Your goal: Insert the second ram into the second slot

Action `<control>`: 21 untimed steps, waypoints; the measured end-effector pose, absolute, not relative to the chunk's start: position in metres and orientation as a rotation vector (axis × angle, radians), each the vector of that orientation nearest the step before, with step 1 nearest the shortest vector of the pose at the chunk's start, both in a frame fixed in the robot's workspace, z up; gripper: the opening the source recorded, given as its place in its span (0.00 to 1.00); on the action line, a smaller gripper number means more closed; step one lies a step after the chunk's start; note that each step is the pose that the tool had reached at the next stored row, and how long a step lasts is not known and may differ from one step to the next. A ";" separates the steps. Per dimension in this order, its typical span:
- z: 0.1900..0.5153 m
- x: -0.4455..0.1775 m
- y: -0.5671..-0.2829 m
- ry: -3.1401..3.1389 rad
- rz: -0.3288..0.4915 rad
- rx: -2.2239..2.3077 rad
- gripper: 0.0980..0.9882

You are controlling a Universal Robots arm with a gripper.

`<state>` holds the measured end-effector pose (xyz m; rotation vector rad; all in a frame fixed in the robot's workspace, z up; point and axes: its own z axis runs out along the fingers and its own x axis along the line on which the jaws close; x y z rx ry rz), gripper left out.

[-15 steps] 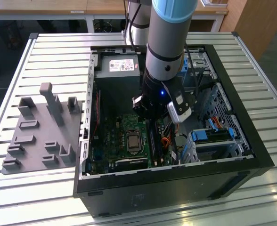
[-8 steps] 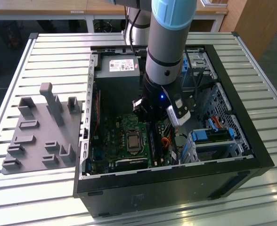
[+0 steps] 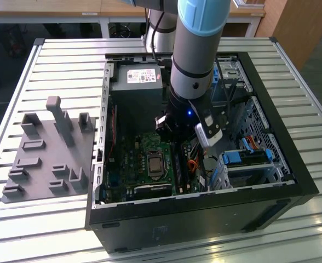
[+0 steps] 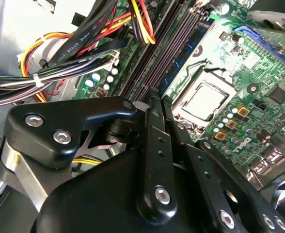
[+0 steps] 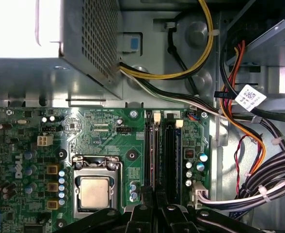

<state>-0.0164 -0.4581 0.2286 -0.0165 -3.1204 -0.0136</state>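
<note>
The second ram (image 5: 173,160) stands in the slots at lower centre, where we see the pincer (image 5: 154,206) pressed together over it.

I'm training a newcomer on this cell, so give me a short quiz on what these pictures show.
1. True or false: the gripper hangs over the memory slots, which run beside the processor.
2. What lies on the table at the exterior view's left of the computer case? A) a grey holder tray B) a keyboard C) a screwdriver
3. Fill in: the processor and the memory slots are both mounted on the green ____.

Key: 1 true; 2 A; 3 circuit board.
</note>
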 end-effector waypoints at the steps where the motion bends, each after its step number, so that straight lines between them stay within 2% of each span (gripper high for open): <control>1: 0.228 -0.016 -0.458 -3.120 -0.013 -0.016 0.04; 21: 0.222 -0.013 -0.458 -3.120 -0.003 -0.016 0.04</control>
